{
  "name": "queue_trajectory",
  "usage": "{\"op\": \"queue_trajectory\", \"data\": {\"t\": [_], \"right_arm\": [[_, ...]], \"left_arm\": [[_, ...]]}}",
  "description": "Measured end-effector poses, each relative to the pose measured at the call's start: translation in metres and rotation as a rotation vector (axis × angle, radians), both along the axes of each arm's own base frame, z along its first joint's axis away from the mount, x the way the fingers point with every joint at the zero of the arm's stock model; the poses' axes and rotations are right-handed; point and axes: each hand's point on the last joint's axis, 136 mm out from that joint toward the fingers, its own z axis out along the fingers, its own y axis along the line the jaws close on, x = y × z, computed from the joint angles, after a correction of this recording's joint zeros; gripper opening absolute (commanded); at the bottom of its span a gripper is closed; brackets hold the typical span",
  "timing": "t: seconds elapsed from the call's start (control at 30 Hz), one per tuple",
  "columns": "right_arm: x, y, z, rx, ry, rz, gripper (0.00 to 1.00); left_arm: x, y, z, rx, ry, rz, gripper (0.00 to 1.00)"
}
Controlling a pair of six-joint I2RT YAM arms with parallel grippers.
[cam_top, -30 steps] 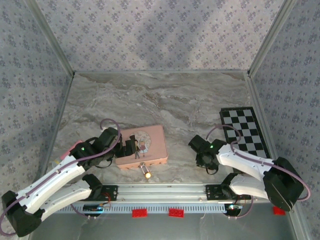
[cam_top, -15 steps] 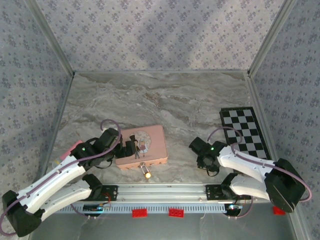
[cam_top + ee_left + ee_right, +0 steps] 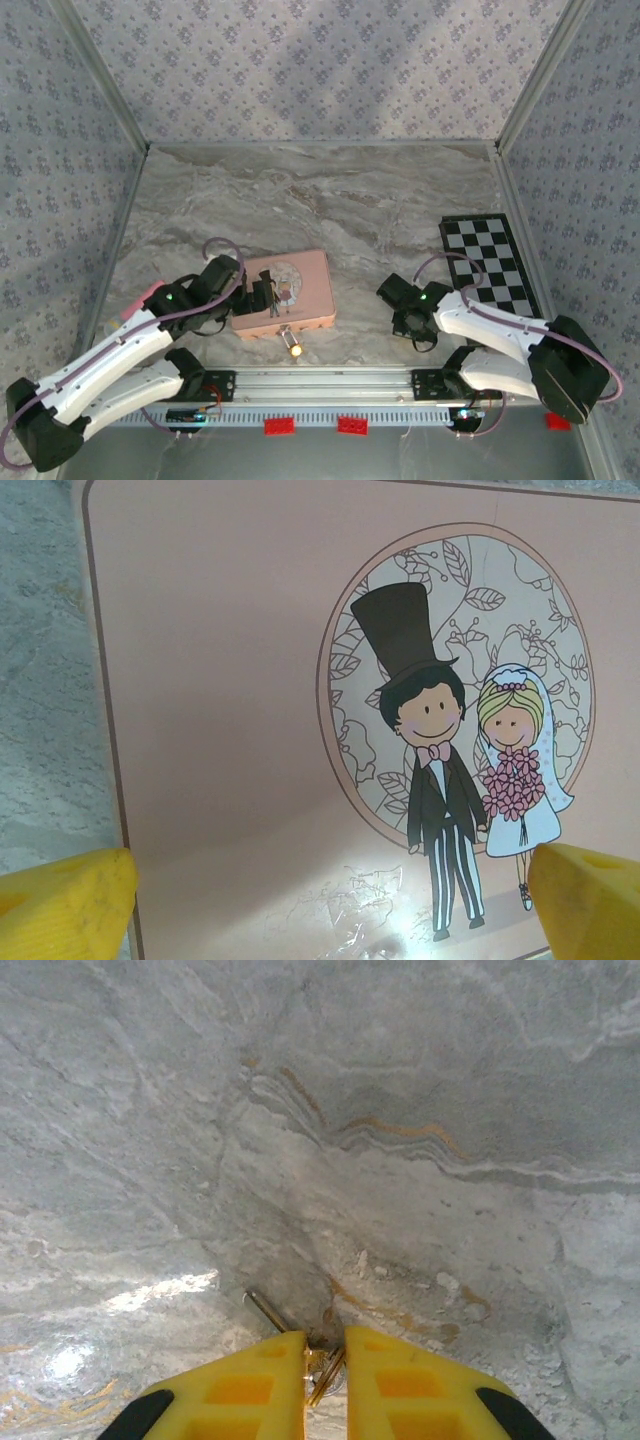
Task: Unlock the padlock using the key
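Note:
The tiny brass-gold padlock (image 3: 294, 348) lies on the marble just in front of the pink box (image 3: 287, 292), near the table's front edge. My left gripper (image 3: 258, 296) hovers low over that box, open, with its yellow fingertips (image 3: 62, 900) wide apart above the lid (image 3: 220, 680) and its cartoon couple. My right gripper (image 3: 410, 322) is to the right of the box, tilted down at bare marble. It is closing (image 3: 325, 1345) on the key (image 3: 329, 1370), whose thin metal piece (image 3: 266, 1311) pokes out past the left finger.
A folded black-and-white chessboard (image 3: 487, 262) lies at the right, behind my right arm. Patterned walls close in the table on three sides. A metal rail (image 3: 320, 383) runs along the near edge. Open marble (image 3: 330, 200) stretches behind the box.
My left arm has stayed almost still over the pink box. The right gripper has closed further on the key and barely moved.

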Motion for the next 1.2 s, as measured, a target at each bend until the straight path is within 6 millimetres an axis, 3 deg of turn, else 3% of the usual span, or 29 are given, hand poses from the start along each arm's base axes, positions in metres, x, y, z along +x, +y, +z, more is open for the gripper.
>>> {"op": "queue_trajectory", "data": {"t": [0.43, 0.63, 0.77, 0.93, 1.07, 1.2], "right_arm": [[0.008, 0.004, 0.008, 0.039, -0.059, -0.004, 0.03], [0.022, 0.016, 0.033, 0.149, -0.166, -0.022, 0.01], [0.051, 0.036, 0.065, 0.284, -0.29, -0.046, 0.0], [0.093, 0.075, 0.124, 0.45, -0.451, -0.033, 0.0], [0.122, 0.107, 0.174, 0.589, -0.572, -0.011, 0.0], [0.14, 0.128, 0.21, 0.687, -0.653, 0.005, 0.0]], "left_arm": [[0.002, 0.003, 0.002, 0.01, -0.018, 0.009, 1.0], [0.006, 0.004, 0.005, 0.021, -0.047, 0.005, 1.0], [0.017, -0.007, 0.016, -0.012, -0.115, -0.027, 1.0], [0.035, -0.031, 0.039, -0.074, -0.241, -0.117, 1.0], [0.046, -0.056, 0.063, -0.133, -0.364, -0.224, 1.0], [0.053, -0.081, 0.093, -0.205, -0.502, -0.336, 1.0]]}}
